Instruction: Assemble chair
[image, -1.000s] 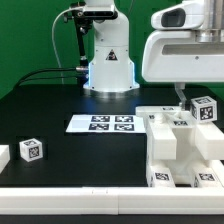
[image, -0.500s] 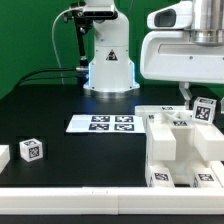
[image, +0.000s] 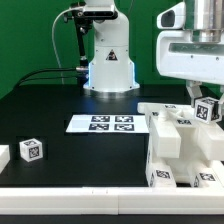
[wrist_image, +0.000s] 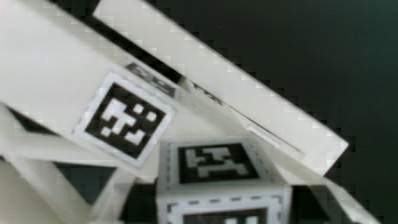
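Dark tabletop (image: 60, 112) is occupied by the chair (image: 180, 146), below the end effector (image: 197, 101), which is closed on a tagged block; fitting is judged underway, alignment required next.

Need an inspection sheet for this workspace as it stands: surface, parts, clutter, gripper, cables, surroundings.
Surface: black table, marker board lying flat on it.
Job's things: stepped white chair assembly at the exterior view's right; tagged block above it, in the gripper; loose tagged cube and another white piece at the exterior view's left.
Clutter: nothing seen.
Gripper: gripper over the assembly; closed on the tagged block.
Cables: black cables beside the robot base.
Surroundings: green backdrop.
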